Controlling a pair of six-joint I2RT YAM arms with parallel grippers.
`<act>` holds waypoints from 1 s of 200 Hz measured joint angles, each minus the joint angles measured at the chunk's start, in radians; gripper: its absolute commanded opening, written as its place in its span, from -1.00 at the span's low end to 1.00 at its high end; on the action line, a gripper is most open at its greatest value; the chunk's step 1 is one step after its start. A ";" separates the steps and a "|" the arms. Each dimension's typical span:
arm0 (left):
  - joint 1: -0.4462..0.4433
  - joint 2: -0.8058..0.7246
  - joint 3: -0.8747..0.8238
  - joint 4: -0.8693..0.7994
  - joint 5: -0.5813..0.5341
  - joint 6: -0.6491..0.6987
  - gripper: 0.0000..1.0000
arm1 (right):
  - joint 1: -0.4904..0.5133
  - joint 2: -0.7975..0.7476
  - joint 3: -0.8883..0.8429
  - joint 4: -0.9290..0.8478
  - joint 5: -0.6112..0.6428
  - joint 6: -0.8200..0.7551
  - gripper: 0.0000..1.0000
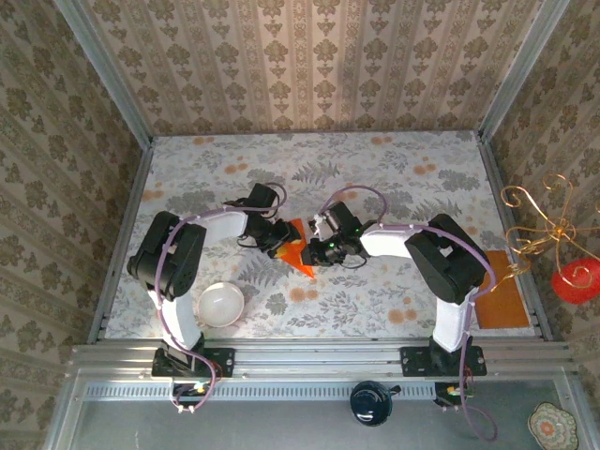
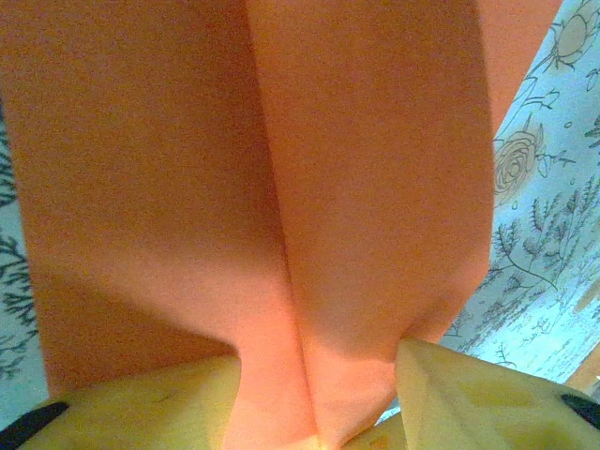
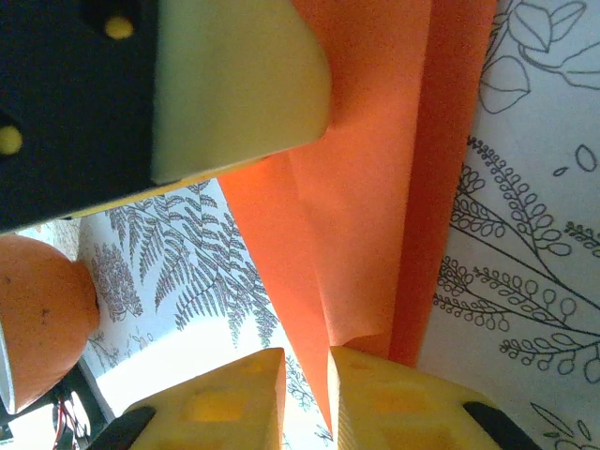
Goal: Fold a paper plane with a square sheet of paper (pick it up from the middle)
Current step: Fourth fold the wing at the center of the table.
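The paper plane (image 1: 302, 255) is a bright orange pointed dart lying mid-table between both arms. It stretches up the left wrist view as the paper plane (image 2: 375, 159), with a centre crease. My left gripper (image 1: 280, 240) holds its left side; the left gripper (image 2: 319, 352) has the creased paper running between its yellow fingers (image 2: 141, 403). My right gripper (image 1: 317, 251) is at the other side. In the right wrist view the right gripper (image 3: 305, 354) is nearly shut, with a thin edge of the plane (image 3: 366, 187) between its fingers. The left arm's yellow finger (image 3: 234, 84) rests on the paper.
A white bowl (image 1: 220, 305) sits at the near left by the left arm's base. A duller brownish-orange rectangle (image 1: 502, 298) lies at the near right edge. A gold wire ornament with a red ball (image 1: 572, 279) stands outside the right wall. Patterned walls enclose the floral tabletop (image 1: 375, 187).
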 measured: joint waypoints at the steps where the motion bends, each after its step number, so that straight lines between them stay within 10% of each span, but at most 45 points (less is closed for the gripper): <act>1: 0.000 0.000 0.000 0.000 0.000 0.000 0.05 | 0.000 0.000 0.000 0.000 0.000 0.000 -0.56; 200: 0.001 0.000 0.000 0.000 0.003 0.000 0.04 | 0.000 0.024 0.015 -0.025 0.022 -0.001 -0.56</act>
